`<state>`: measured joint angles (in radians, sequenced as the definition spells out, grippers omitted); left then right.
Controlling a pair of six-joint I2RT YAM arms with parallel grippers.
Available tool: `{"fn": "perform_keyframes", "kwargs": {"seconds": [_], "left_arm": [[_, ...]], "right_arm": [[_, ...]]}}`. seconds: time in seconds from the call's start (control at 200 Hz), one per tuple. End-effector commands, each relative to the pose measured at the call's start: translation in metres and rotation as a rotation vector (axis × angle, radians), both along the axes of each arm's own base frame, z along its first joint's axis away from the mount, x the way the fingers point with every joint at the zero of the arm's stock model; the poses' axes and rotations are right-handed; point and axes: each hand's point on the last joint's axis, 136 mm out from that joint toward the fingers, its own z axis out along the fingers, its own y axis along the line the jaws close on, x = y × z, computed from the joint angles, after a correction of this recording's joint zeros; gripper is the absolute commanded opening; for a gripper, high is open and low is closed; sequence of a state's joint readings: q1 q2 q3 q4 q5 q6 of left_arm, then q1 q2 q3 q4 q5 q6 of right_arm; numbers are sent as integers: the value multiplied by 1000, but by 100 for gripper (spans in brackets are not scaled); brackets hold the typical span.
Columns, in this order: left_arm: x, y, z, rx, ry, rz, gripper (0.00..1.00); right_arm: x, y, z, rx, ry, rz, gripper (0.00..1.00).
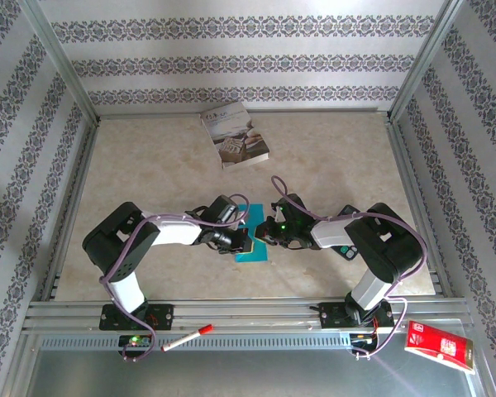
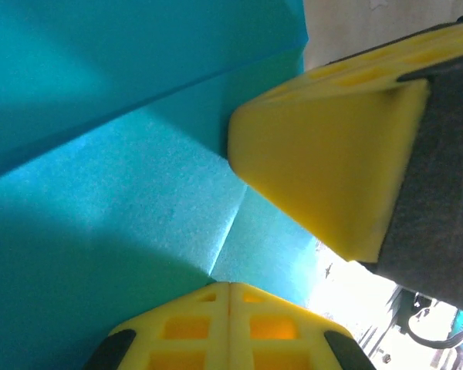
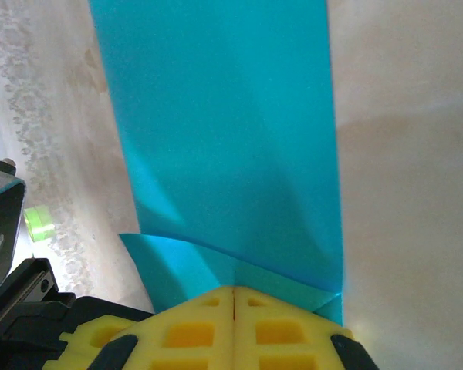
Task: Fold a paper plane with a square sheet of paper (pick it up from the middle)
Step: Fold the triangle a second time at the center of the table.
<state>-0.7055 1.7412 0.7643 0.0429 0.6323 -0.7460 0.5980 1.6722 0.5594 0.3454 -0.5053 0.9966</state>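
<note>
The thin creased teal-blue paper sheet point(image 1: 252, 255) is nipped in both jaws, left gripper point(image 1: 249, 241) and right gripper point(image 1: 269, 236) closed on it.

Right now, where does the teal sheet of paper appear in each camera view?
Top external: the teal sheet of paper lies low-centre, between the two arms.
Left wrist: the sheet covers the left and centre.
Right wrist: the sheet runs up the centre as a band.
Shared landmark: the beige table beside it.
</note>
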Motion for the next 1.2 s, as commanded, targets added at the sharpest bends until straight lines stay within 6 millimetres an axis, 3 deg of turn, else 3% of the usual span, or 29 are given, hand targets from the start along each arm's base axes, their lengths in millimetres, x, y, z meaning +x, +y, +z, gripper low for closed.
{"fn": "perform_keyframes", "kwargs": {"seconds": [0.0,0.325,0.465,0.625,0.724,0.924,1.089,1.199], "left_arm": [[-20,23,-16,65,59,14,0],[-70,58,-35,98,163,20,0],[-80,63,-24,59,162,29,1],[-48,39,31,-95,8,23,13],[-18,29,47,-103,-71,69,14],[18,34,16,50,-67,121,3],[19,43,-3,115,-53,102,0],[15,46,-14,131,-43,86,0]], "right_arm": [[-24,-32,-47,-164,125,-47,1],[-28,-36,-53,-192,149,-50,1],[-29,-37,-53,-198,149,-38,1],[-27,-28,-46,-180,129,15,1],[-26,-23,-40,-173,109,42,1],[-22,-18,-29,-153,83,53,2],[-12,-15,4,-87,27,67,7],[-24,-26,25,-91,11,58,18]]}}
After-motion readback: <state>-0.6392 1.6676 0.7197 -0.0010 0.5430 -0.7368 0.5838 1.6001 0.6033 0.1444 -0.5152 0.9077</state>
